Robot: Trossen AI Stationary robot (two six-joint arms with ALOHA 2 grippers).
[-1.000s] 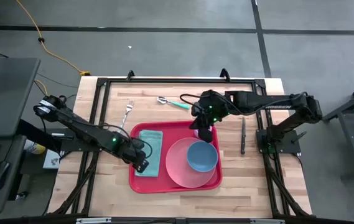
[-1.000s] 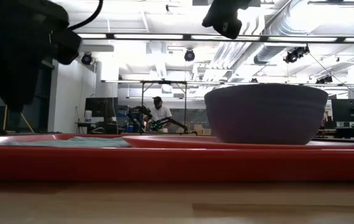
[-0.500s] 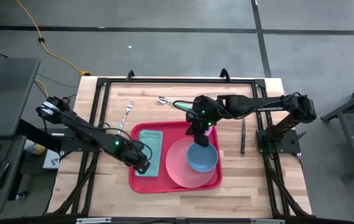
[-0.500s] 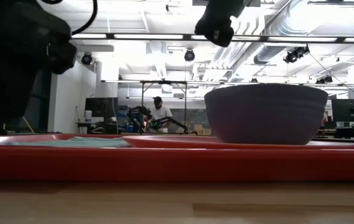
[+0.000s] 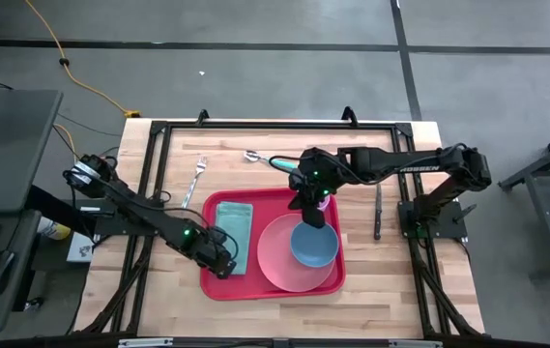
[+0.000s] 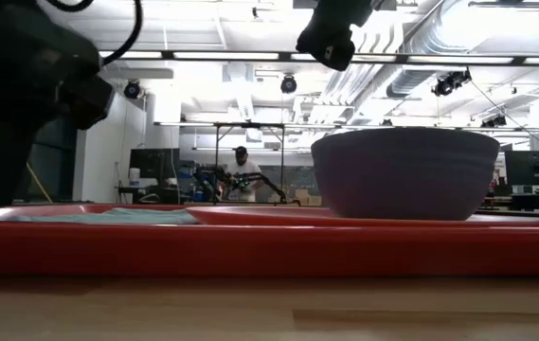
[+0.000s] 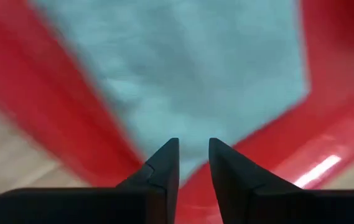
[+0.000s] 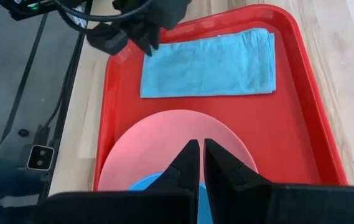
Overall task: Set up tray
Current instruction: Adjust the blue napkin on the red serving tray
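Observation:
The red tray point(image 5: 273, 286) lies on the table. In it, a teal napkin point(image 5: 234, 235) lies flat on the left and a pink plate point(image 5: 276, 263) carries a blue bowl point(image 5: 314, 245) on the right. My left gripper point(image 5: 220, 261) points down at the napkin's near-left corner by the tray's left rim, its fingers point(image 7: 164, 163) a narrow gap apart. My right gripper point(image 5: 315, 211) hangs shut above the bowl's far edge, well clear of it in the low view point(image 6: 331, 36). My left gripper point(image 7: 193, 155) stands over the napkin's edge point(image 7: 164, 118) next to the tray's rim point(image 7: 65, 118), pointing down from above. I cannot tell whether its fingertips touch the cloth.
On the bare wood beyond the tray lie a fork point(image 5: 197, 176) at the far left, a teal-handled spoon point(image 5: 269, 159) at the far middle and a dark knife point(image 5: 377, 211) on the right. A person stands far back in the room point(image 6: 242, 172).
My right gripper has moved a little toward the near edge and the left, from over the tray's far rim to above the bowl's far edge, and then held still. My left arm has shifted slightly, its gripper staying by the napkin's near-left corner.

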